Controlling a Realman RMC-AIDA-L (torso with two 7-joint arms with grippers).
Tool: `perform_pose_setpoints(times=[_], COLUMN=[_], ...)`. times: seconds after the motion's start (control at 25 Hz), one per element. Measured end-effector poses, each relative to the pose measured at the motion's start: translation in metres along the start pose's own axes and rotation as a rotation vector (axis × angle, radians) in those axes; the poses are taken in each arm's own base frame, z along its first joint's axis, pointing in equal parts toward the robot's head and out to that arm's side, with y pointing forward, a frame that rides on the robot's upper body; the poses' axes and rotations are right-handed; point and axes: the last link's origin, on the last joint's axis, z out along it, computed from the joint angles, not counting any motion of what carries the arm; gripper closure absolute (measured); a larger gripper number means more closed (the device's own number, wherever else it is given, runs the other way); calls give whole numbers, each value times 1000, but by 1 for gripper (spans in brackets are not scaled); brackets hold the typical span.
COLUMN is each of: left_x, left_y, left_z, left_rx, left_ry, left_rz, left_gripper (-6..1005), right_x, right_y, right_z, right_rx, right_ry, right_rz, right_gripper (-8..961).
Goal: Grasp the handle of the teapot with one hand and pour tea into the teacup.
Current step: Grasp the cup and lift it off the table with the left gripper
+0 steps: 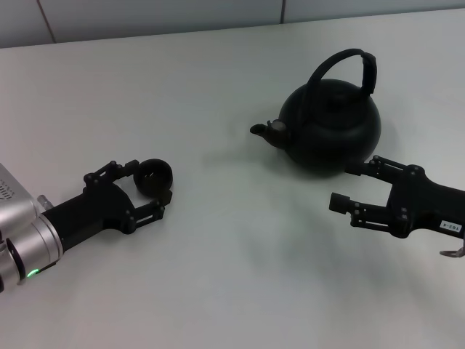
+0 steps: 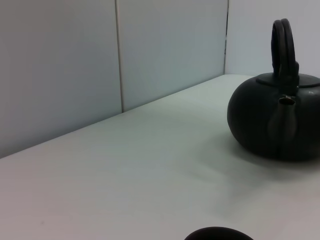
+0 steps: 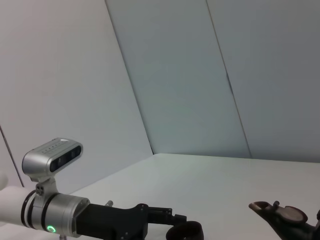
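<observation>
The matte-black teapot (image 1: 330, 127) stands at the back right of the white table, spout pointing left, its arched handle (image 1: 351, 64) upright. It also shows in the left wrist view (image 2: 275, 120) with its handle (image 2: 283, 47); the right wrist view shows only its spout (image 3: 278, 214). The small black teacup (image 1: 154, 177) sits at the left, between the spread fingers of my left gripper (image 1: 149, 187), which is open around it. Its rim shows in the left wrist view (image 2: 218, 234) and the right wrist view (image 3: 185, 232). My right gripper (image 1: 354, 183) is open and empty, raised beside the teapot's near right side.
The white table (image 1: 232, 276) runs back to a pale panelled wall (image 1: 218, 14). The left arm's silver wrist and camera (image 3: 52, 156) show in the right wrist view. A stretch of bare table lies between the teacup and the teapot.
</observation>
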Motion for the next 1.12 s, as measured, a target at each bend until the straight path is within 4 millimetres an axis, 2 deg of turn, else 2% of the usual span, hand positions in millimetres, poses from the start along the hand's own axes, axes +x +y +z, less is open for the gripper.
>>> perform_pose_setpoints(times=[1.12], left_x=[2], left_y=[6], left_z=[-2], left_rx=[-23], left_ry=[29], left_rz=[-67], left_gripper=[330], right_x=[0], right_y=[1], right_z=[-2], right_rx=[-3], right_ry=[-8], right_rz=[6], right_gripper=[129])
